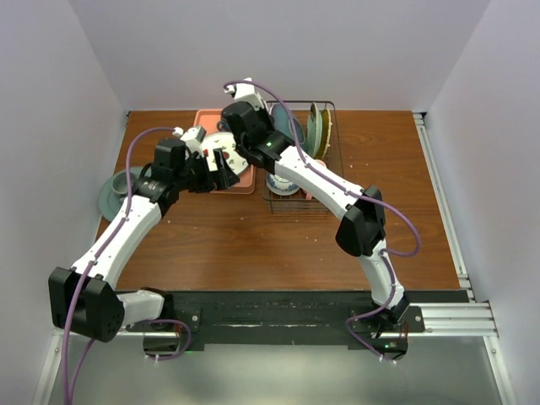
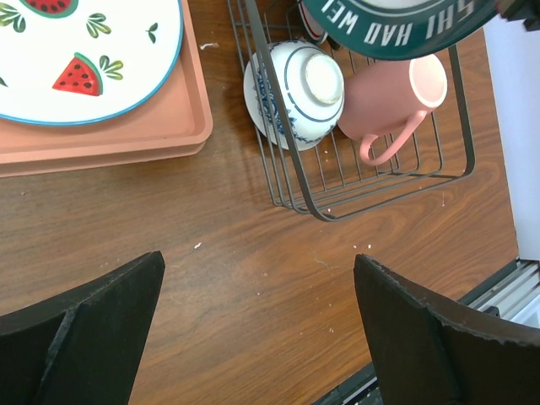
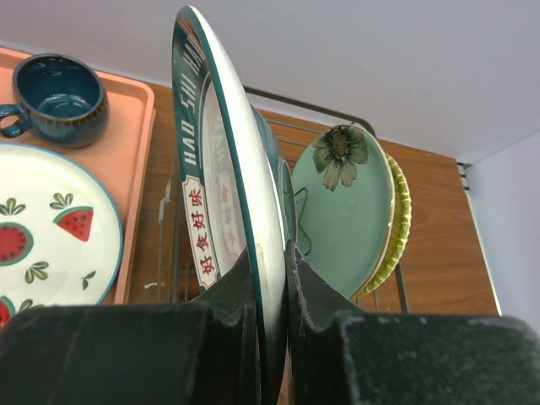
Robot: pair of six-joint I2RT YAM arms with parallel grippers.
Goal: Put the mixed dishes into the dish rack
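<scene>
A: Right gripper (image 3: 268,278)?
B: I have it pinched on the rim of the lettered teal-rimmed plate (image 3: 221,169), held on edge over the dish rack (image 2: 384,192), next to the green flower plate (image 3: 342,211). Left gripper (image 2: 257,263) spread, nothing in it, above the table (image 2: 253,219) by the rack's corner.
A: Handling?
B: Glazed ceramic, I'd guess: stiff, heavyish, slick, chippable. Rim's the only hold; lower slowly into the rack.
</scene>
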